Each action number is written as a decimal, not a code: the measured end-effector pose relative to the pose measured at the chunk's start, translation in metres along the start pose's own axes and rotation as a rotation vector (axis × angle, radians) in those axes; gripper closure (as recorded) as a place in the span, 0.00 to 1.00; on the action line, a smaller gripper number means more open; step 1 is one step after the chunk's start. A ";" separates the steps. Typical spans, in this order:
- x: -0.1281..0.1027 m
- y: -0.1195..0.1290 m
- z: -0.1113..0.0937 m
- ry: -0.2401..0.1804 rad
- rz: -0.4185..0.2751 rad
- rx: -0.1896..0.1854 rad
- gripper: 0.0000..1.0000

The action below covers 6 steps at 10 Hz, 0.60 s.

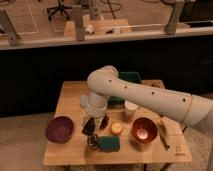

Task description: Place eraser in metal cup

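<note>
The gripper point(93, 125) hangs between the purple bowl point(59, 129) and the reddish-orange bowl point(144, 130). It is above the metal cup point(93, 141), near the front edge of the wooden table point(71, 99). It is partly open.

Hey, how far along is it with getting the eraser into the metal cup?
Done: the gripper is lined up high over the table, just behind the metal cup beside the green sponge. In hand: a dark block by the gripper may be the eraser; whether it is gripped, I cannot tell. Left: dropping it into the cup.
</note>
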<state>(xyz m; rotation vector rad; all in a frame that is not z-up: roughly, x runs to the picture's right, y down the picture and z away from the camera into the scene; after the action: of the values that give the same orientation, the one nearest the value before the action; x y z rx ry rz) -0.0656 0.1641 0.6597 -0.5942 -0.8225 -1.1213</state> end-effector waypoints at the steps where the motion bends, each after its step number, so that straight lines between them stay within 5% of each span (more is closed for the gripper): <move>1: 0.000 -0.001 -0.001 -0.002 0.000 0.002 0.68; 2: 0.001 -0.005 -0.006 -0.018 -0.001 0.026 0.68; 3: 0.005 -0.004 -0.013 -0.081 0.039 0.099 0.68; 6: 0.016 0.016 -0.016 -0.391 0.276 0.319 0.68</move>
<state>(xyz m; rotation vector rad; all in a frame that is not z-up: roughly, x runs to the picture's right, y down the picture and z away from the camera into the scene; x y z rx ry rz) -0.0432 0.1487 0.6632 -0.6428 -1.1888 -0.6107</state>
